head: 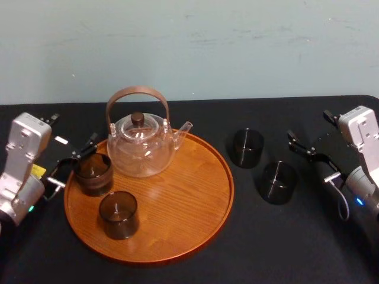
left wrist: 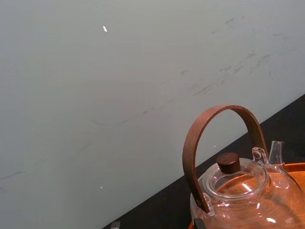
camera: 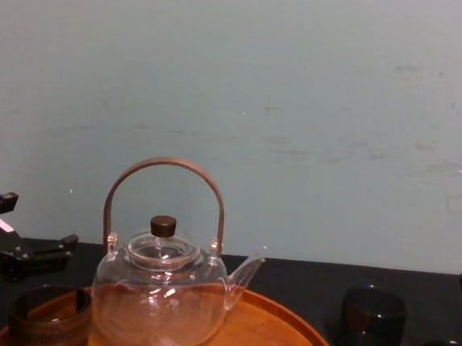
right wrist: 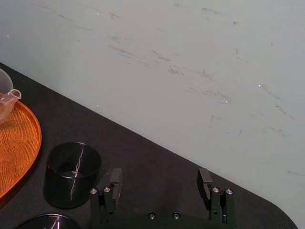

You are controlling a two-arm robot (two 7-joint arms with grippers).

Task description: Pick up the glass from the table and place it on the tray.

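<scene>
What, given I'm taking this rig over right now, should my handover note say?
Left gripper: open, empty, at the tray's left rim beside the rear tray glass.
Right gripper: open, empty, over the table right of the table glasses.
Done: rear and front tray glass stand on the tray with the teapot.
Left: far table glass and near table glass, right of the tray.

Four dark glasses [head: 93, 173] [head: 119, 214] [head: 247, 148] [head: 278, 182], one glass teapot [head: 141, 148], one round wooden tray [head: 183, 195].
</scene>
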